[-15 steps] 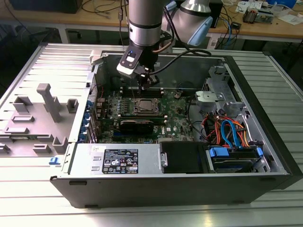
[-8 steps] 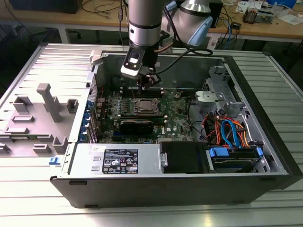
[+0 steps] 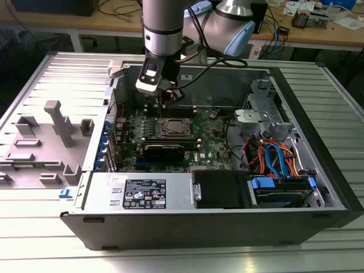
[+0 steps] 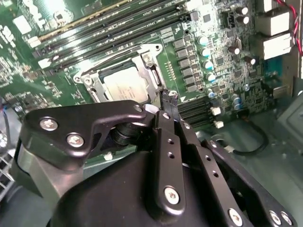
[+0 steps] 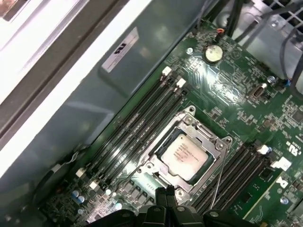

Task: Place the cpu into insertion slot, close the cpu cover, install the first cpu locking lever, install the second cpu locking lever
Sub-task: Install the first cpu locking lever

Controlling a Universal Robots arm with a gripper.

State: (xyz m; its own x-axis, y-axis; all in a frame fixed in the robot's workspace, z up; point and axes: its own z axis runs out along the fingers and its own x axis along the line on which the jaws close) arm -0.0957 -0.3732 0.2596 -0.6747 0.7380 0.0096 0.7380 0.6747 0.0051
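Arm: a grey and silver robot arm (image 3: 163, 28) stands in the upper middle of the exterior view, pointing down into the open case.
Claw: the claw (image 3: 169, 105) hangs just over the motherboard, above the far side of the socket. In both wrist views its black fingers (image 4: 163, 137) lie together in a narrow tip with nothing between them.
Claw and socket: in the first wrist view the tip sits at one edge of the socket; I cannot tell if it touches.
Cpu: the cpu (image 5: 184, 153) lies flat in the socket, silvery top up, near the middle of the board.
Insertion slot: the insertion slot (image 5: 151, 166) sits mid-board in the exterior view, its metal rim showing around the chip.
Cpu cover: the cpu cover (image 5: 204, 131) lies down flat over the slot, and the chip's top shows through its cut-out.
Locking lever: a thin wire lever (image 5: 217, 176) angles away from one side of the socket; I cannot tell if it is hooked.
Memory slots: long black memory slots (image 5: 142, 123) run alongside the socket.
Case: the computer case (image 3: 199, 227) lies open on its side in the middle of the exterior view.
Bench: a ribbed metal bench (image 3: 170, 259) carries the case.
Fixture: a grey moulded fixture (image 3: 54, 122) stands at the exterior view's left.
Lower case: a labelled power supply (image 3: 145, 193) sits just beside a black drive (image 3: 220, 187).
Cables: blue and orange cables (image 3: 278, 159) bunch at the exterior view's right.
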